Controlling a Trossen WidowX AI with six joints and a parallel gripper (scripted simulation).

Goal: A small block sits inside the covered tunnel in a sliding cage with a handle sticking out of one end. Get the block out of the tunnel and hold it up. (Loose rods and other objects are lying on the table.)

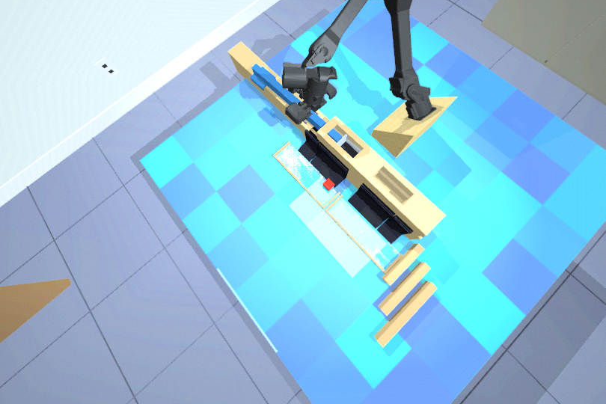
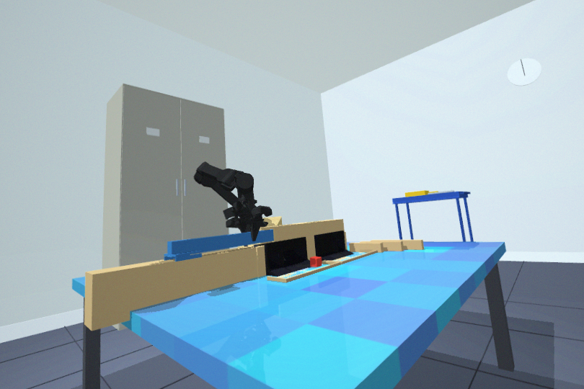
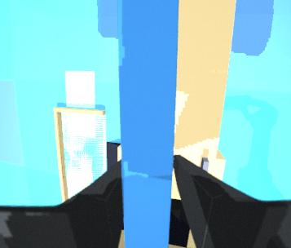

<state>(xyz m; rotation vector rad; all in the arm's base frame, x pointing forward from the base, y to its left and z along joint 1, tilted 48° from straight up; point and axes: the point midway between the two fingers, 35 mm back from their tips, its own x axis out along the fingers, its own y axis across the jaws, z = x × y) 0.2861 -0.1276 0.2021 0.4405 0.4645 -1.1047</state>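
The long blue handle (image 1: 264,77) (image 2: 212,242) (image 3: 148,81) sticks out of the near-wall end of the wooden tunnel (image 1: 369,163) (image 2: 309,248). My gripper (image 1: 306,116) (image 2: 254,236) (image 3: 152,161) is shut on the handle, close to that tunnel end. A light-coloured part of the cage (image 1: 342,140) shows through the first roof window. The small red block (image 1: 328,184) (image 2: 315,261) is outside the tunnel, in front of the first dark side opening, at the shallow wood-rimmed tray (image 1: 298,181) (image 2: 301,275). Whether it rests flat is too small to tell.
A wooden rail (image 1: 239,56) (image 2: 174,271) runs under the handle, past the table edge. A second wood-rimmed tray lies by the other side opening. Three loose wooden rods (image 1: 403,263) (image 1: 405,288) (image 1: 406,313) lie beyond the tunnel's far end. The wooden wedge (image 1: 391,137) bears my arm.
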